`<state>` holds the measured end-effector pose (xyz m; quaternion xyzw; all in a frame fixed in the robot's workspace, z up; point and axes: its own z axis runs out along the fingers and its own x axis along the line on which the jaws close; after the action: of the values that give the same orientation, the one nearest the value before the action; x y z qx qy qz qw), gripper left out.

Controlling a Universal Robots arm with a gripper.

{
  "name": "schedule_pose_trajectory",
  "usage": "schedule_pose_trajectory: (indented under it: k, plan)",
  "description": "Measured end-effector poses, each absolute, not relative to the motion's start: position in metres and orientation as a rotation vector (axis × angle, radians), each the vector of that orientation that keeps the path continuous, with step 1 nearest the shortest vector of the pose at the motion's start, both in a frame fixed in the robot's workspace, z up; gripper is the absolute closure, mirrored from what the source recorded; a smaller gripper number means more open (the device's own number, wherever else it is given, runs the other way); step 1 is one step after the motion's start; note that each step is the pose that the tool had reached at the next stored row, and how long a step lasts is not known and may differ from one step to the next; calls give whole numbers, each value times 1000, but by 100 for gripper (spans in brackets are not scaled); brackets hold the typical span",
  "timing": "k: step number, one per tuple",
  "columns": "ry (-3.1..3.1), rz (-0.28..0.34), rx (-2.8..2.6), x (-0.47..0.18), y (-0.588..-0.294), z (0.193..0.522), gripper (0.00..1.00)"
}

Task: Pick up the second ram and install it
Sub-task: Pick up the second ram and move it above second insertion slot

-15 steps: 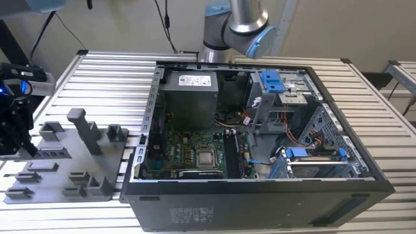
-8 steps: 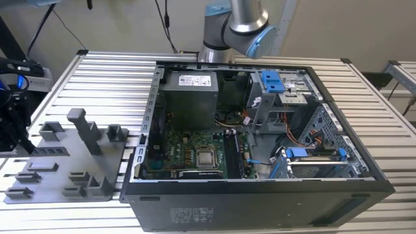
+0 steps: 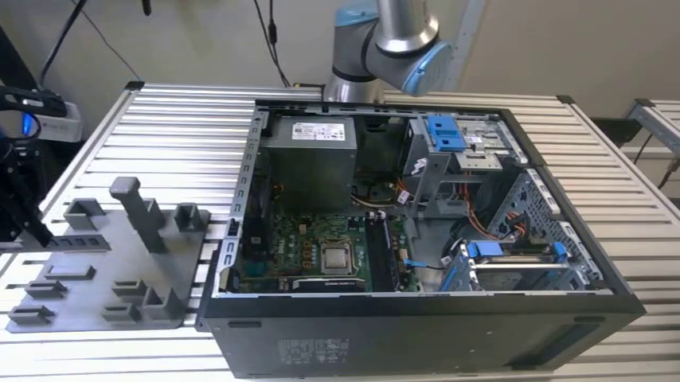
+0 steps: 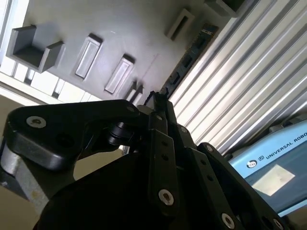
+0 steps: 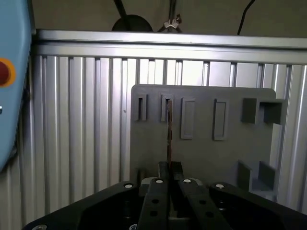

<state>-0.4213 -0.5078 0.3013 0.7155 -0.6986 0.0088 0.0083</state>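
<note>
The second ram (image 5: pixel 169 134) is held on its thin edge in my gripper, above the grey holder plate (image 5: pixel 216 158), at the exterior view's left. In the second wrist view the ram (image 4: pixel 189 57) runs as a dark strip along the plate (image 4: pixel 134 28). My gripper (image 5: pixel 170 167) sits at the stick's near end, its two black fingers pressed close on either side of it. In the exterior view the gripper (image 3: pixel 41 235) holds the ram (image 3: pixel 83 241) above the holder plate's (image 3: pixel 107 278) edge. The second wrist view has the gripper (image 4: pixel 160 98) meeting the strip's end.
An open computer case (image 3: pixel 425 350) lies on the slatted metal table (image 3: pixel 181 119), with the motherboard (image 3: pixel 318 247) exposed inside. The arm's base (image 3: pixel 383 48) rises behind it. Upright posts (image 3: pixel 138 211) stand on the plate. A blue and white control box (image 5: pixel 12 96) lies beside the table.
</note>
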Motion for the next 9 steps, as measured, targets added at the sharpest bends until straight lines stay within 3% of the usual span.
schedule_pose_trajectory:
  k: [9]
  plan:
    - [-2183,27,2236,-421,-508,313,86]
